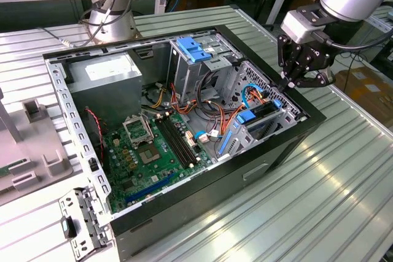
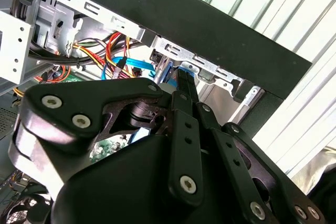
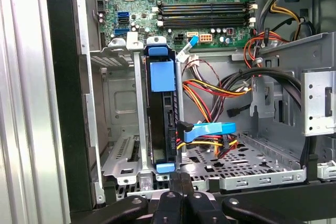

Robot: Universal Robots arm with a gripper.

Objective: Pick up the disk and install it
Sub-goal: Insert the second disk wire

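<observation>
The pincer (image 1: pixel 288 83), fingers pressed together, hovers just over the disk (image 3: pixel 164 124) seated upright in its bay; a misaligned push could snag nearby cables (image 3: pixel 212 129).

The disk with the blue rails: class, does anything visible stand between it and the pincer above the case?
Nothing visible does. The disk stands on edge in its metal bay, and the pincer sits right at its near end. The orange and yellow cables run beside it, not across the gap.

Disk (image 3: pixel 161 124) mostly hidden in bay
</observation>
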